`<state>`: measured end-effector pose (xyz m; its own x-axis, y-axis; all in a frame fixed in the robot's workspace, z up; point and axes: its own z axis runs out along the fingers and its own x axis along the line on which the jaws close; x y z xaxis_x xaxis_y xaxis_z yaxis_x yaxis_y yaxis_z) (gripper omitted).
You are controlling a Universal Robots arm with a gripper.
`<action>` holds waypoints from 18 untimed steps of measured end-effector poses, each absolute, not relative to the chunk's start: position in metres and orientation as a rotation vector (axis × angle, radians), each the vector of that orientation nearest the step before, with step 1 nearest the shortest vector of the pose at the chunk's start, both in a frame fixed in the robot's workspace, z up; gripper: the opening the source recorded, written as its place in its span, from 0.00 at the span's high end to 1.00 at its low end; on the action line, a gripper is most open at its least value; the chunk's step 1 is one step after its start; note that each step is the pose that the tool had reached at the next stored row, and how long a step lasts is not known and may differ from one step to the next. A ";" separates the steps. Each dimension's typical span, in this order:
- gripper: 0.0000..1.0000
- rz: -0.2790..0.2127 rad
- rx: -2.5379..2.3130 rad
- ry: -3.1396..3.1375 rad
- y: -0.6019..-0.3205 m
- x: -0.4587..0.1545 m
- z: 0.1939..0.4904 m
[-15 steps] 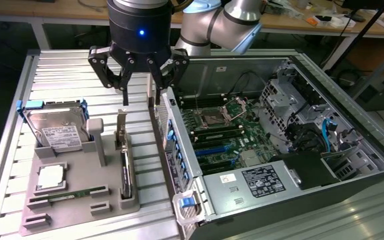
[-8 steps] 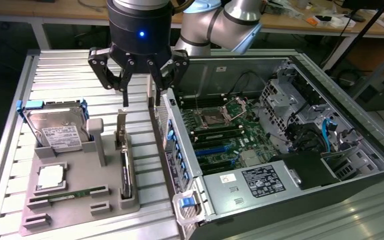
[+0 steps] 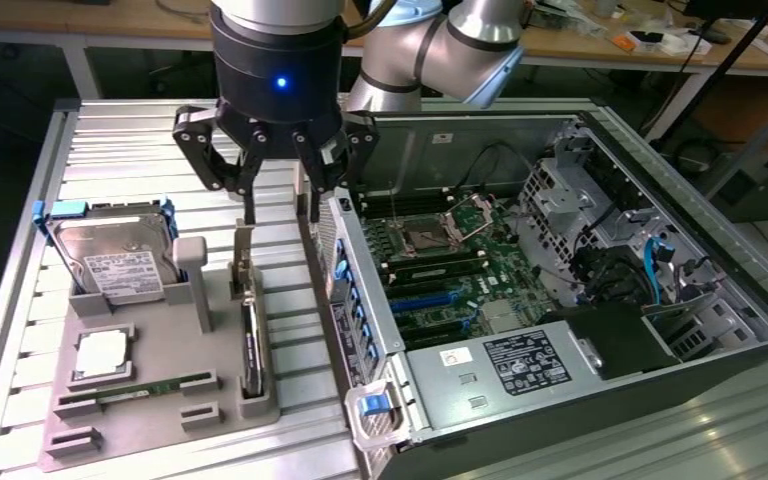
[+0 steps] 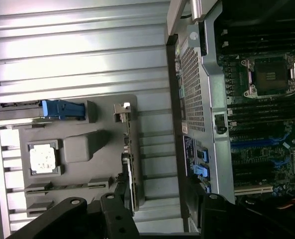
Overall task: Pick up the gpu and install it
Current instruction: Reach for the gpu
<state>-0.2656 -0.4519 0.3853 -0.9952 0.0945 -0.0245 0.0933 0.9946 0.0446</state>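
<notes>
The gpu (image 3: 249, 335) stands on its edge in a slot of the grey holder (image 3: 157, 425), with its silver bracket (image 3: 241, 262) at the far end. In the wrist view the gpu (image 4: 129, 169) is a thin edge, and its bracket (image 4: 122, 111) sticks out beyond it. My gripper (image 3: 277, 205) hangs just above the bracket end, open, with nothing between its dark fingers (image 3: 245, 190). One finger is over the card, the other is over the gap towards the computer case. The open gripper (image 4: 162, 219) also shows in the wrist view.
The holder also carries a silver hard drive (image 3: 115, 265), a processor chip (image 3: 101, 352) and a narrow green memory stick (image 3: 137, 387). On the exterior view's right lies the opened computer case (image 3: 357, 330), its motherboard (image 3: 458, 250) and blue slots (image 3: 431, 298) exposed. A ribbed metal table (image 3: 131, 140) lies underneath.
</notes>
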 end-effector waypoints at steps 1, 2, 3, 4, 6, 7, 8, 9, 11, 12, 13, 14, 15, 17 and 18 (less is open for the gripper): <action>0.43 0.068 0.147 3.111 -0.453 -0.266 0.385; 0.43 0.068 0.147 3.111 -0.453 -0.266 0.384; 0.43 0.068 0.147 3.111 -0.454 -0.266 0.384; 0.43 0.067 0.146 3.111 -0.455 -0.266 0.383; 0.43 0.068 0.146 3.110 -0.457 -0.267 0.382; 0.43 0.068 0.147 3.110 -0.458 -0.268 0.381; 0.43 0.068 0.147 3.109 -0.459 -0.269 0.380; 0.43 0.068 0.146 3.108 -0.461 -0.271 0.379; 0.43 0.068 0.146 3.106 -0.463 -0.273 0.378; 0.43 0.068 0.146 3.105 -0.464 -0.274 0.377; 0.43 0.068 0.146 3.104 -0.466 -0.275 0.376; 0.43 0.068 0.146 3.102 -0.467 -0.277 0.375; 0.43 0.068 0.146 3.101 -0.468 -0.278 0.374; 0.43 0.068 0.145 3.099 -0.472 -0.281 0.372; 0.43 0.068 0.146 3.098 -0.475 -0.283 0.371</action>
